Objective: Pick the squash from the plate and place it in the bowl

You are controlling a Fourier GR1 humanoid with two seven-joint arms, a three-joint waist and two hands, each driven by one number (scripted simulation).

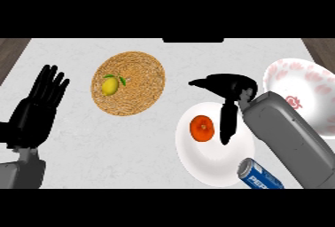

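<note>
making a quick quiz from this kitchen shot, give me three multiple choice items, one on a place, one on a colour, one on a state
1. Where does the lemon lie?
A. on the woven mat
B. in the bowl
C. on the white plate

2. What colour is the squash?
A. green
B. orange
C. purple

3. How is the left hand?
A. curled round the squash
B. open, fingers up, at the view's left
C. pressing on the soda can

Answers:
1 A: the lemon sits on the round mat.
2 B: it shows orange on the white plate.
3 B: its fingers are straight, holding nothing.
</note>
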